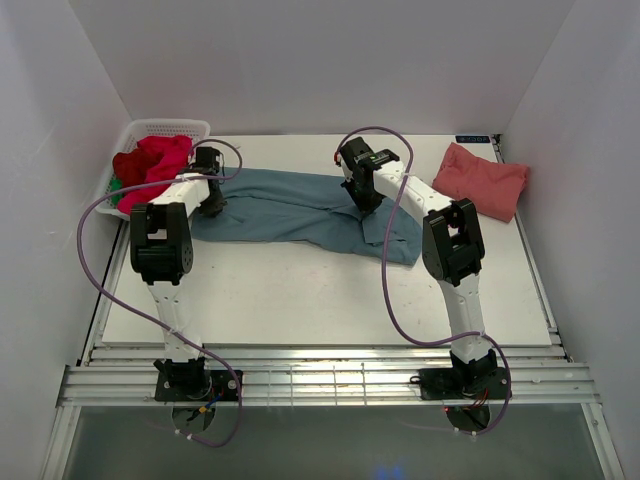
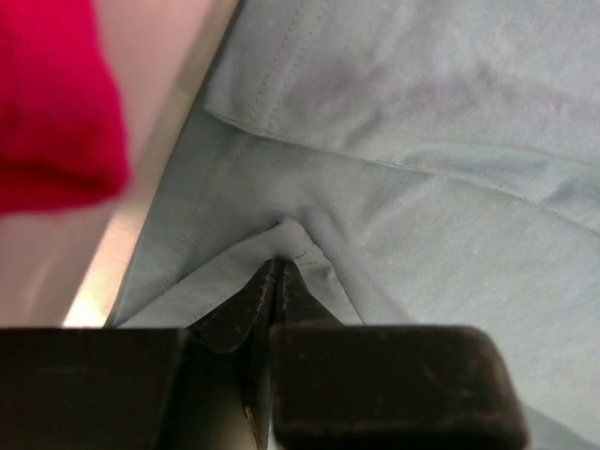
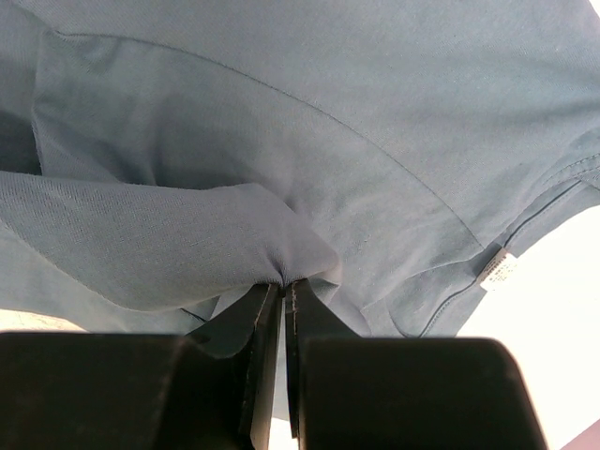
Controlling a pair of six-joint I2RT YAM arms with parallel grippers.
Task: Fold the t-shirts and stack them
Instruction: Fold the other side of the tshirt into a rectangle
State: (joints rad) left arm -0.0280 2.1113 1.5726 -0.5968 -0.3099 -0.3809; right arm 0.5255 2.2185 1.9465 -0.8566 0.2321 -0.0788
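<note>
A large dusty teal-blue t-shirt (image 1: 300, 205) lies spread across the back of the table. My left gripper (image 1: 211, 198) is shut on a pinch of its left edge (image 2: 281, 230). My right gripper (image 1: 362, 195) is shut on a bunched fold of the same shirt (image 3: 281, 267) near its right part. A folded salmon-pink t-shirt (image 1: 482, 180) lies at the back right. Red/magenta t-shirts (image 1: 152, 165) and a bit of green cloth (image 1: 115, 185) sit in the basket; the red one also shows in the left wrist view (image 2: 56, 103).
The white lattice basket (image 1: 130, 135) stands at the back left corner, close to my left arm. A white label (image 3: 498, 269) hangs at the teal shirt's collar. White walls close the table on three sides.
</note>
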